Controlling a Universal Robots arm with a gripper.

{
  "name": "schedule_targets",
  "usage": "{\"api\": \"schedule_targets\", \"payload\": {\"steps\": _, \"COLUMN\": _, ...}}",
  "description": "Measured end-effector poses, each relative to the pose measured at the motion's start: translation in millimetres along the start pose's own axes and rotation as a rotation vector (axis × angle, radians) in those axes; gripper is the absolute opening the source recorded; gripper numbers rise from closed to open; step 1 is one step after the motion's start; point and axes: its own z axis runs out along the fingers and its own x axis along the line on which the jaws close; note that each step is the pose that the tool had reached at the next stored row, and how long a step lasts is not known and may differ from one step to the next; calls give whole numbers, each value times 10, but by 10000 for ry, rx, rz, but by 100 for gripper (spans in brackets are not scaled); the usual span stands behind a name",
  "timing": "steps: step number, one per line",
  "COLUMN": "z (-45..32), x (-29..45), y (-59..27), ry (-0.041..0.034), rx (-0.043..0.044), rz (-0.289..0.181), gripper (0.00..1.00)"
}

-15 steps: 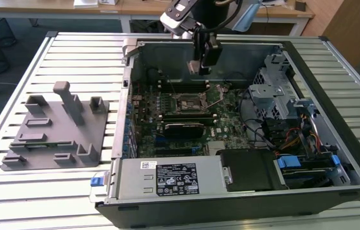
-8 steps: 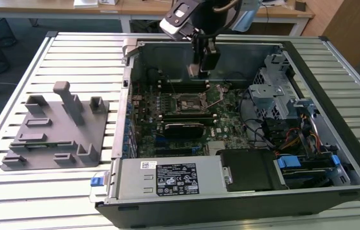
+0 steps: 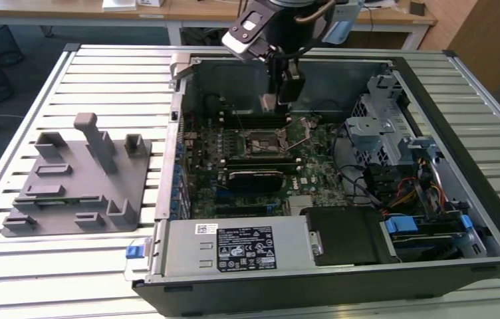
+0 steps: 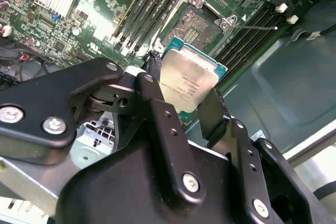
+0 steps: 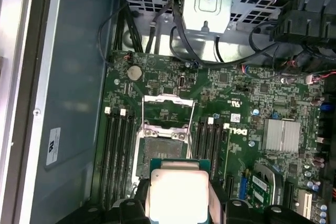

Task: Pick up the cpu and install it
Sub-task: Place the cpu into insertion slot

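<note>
Over the slatted metal table (image 3: 99, 73), the open dark steel computer case (image 3: 232, 292) is seen lying on its side, with the green motherboard (image 3: 321, 179) exposed inside it. A grey plastic tray with upright posts (image 3: 82, 179) is noted on the table, right beside the case, toward the exterior view's left.

Near the board's middle, the square silver-framed metal socket (image 5: 160, 150) is found open, its retaining frame swung up and its bed bare.

The black two-fingered gripper (image 3: 284, 93) is held inside the case, above the board. Its fingers (image 4: 157, 108) are clamped on two opposite edges of the cpu (image 5: 177, 192).

The cpu is carried in the air, not yet seated. In the first wrist view, one of its free edges is seen just overlapping the socket's nearer rim, with its sides roughly parallel to the frame. The socket is judged to lie below and slightly ahead of the fingertips.

The chip (image 4: 191, 80) is seen as flat and near-square, with a pale silver lid, faint print and a thin teal-green rim.
</note>
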Motion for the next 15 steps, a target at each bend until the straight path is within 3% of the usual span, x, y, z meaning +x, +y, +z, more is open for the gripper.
{"api": "schedule_targets", "payload": {"steps": 7, "z": 119, "x": 5, "y": -3, "ry": 2, "rx": 2, "rz": -74, "gripper": 53}}
{"api": "schedule_targets", "payload": {"steps": 15, "z": 246, "x": 73, "y": 1, "ry": -7, "rx": 2, "rz": 317, "gripper": 53}}
